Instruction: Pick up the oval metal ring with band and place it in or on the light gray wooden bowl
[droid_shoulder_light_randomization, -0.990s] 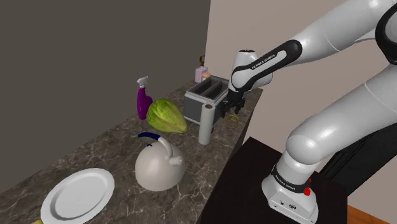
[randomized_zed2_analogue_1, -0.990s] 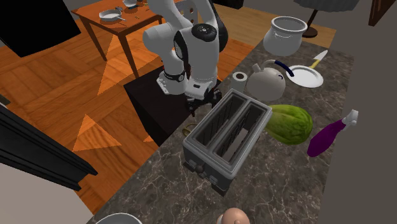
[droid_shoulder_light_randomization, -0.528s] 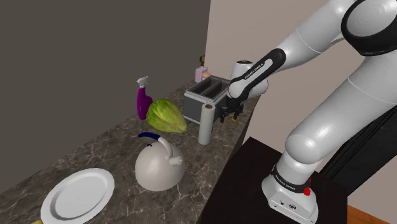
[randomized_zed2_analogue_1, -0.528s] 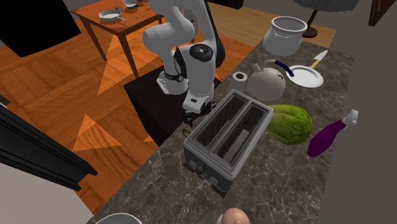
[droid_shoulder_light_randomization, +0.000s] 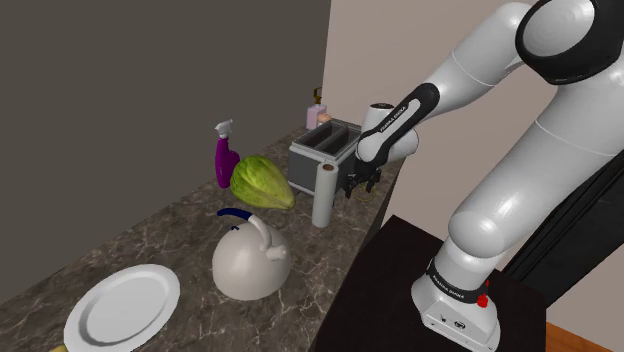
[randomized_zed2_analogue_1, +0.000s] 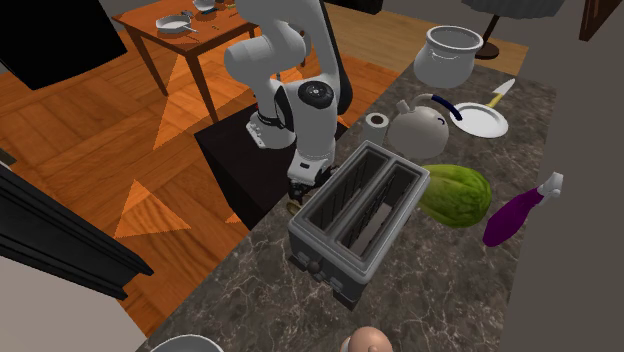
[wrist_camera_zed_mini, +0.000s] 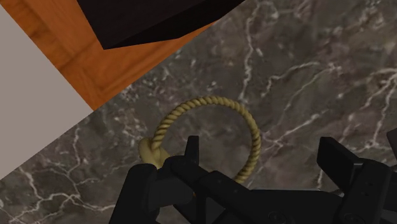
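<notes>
A golden twisted ring (wrist_camera_zed_mini: 210, 137) with a small knot lies flat on the dark marble counter (wrist_camera_zed_mini: 305, 70), close to the counter's edge. My gripper (wrist_camera_zed_mini: 264, 156) is open and low over it. One finger (wrist_camera_zed_mini: 192, 149) stands inside the loop and the other finger (wrist_camera_zed_mini: 337, 162) outside, so one arc of the ring lies between them, untouched. In the shoulder view the gripper (droid_shoulder_light_randomization: 358, 186) hangs at the counter edge beside the toaster (droid_shoulder_light_randomization: 325, 150). A pale round rim (randomized_zed2_analogue_1: 185, 343) at the second exterior view's bottom edge may be the bowl.
The grey toaster (randomized_zed2_analogue_1: 360, 215) stands right beside the gripper (randomized_zed2_analogue_1: 298, 190). A paper roll (droid_shoulder_light_randomization: 323, 197), a white kettle (droid_shoulder_light_randomization: 250, 260), a green cabbage (droid_shoulder_light_randomization: 262, 182), a purple spray bottle (droid_shoulder_light_randomization: 225, 160) and a white plate (droid_shoulder_light_randomization: 122, 305) stand along the counter. Orange floor lies beyond the edge.
The hand has swung towards the shoulder view's left and come down to the counter beside the toaster, over the ring. The fingers stay apart.
</notes>
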